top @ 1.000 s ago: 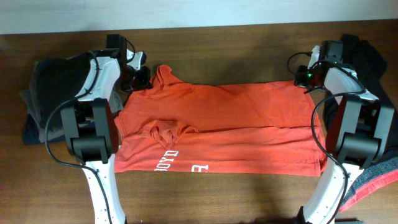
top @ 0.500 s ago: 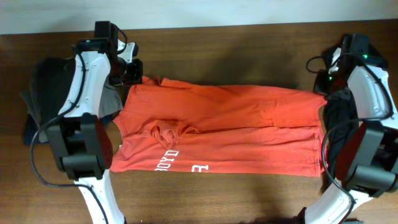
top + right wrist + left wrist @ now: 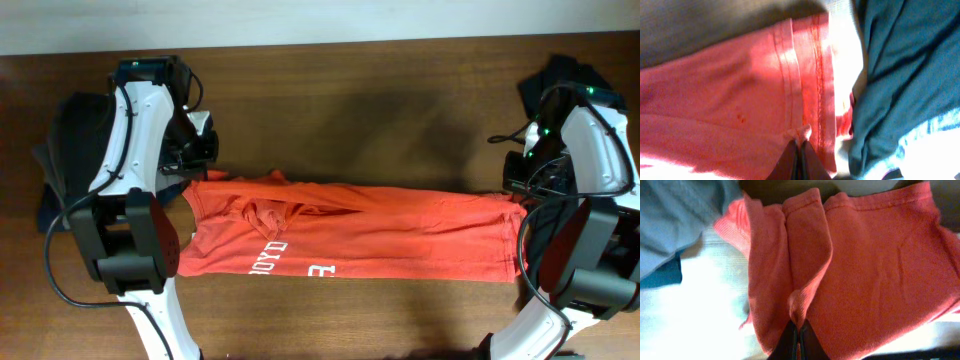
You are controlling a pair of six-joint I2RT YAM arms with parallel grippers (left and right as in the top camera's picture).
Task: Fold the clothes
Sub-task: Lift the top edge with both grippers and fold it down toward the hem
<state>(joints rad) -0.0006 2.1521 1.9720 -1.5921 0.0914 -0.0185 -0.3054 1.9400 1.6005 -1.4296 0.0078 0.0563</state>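
Left claw (image 3: 799, 329): fingers pressed together, pinching a fold of the red-orange T-shirt (image 3: 380, 228) at its upper left edge. The left wrist view shows the cloth bunched into a ridge that runs up from the fingertips.

Right claw (image 3: 800, 136): likewise closed, nipping the hemmed edge of the same shirt at its right end. A small pucker of fabric sits right at the tips, beside the double row of stitching (image 3: 815, 75).

The T-shirt lies across the middle of the wooden table (image 3: 350, 110), stretched sideways between the two claws and folded lengthwise into a long band. White lettering (image 3: 275, 252) shows on its lower left part, with the crumpled collar (image 3: 265, 215) just above.

A heap of dark clothes (image 3: 65, 135) sits at the left end of the table, beneath the left arm. Another dark garment (image 3: 900, 75) lies just beside the shirt's hem at the right end.
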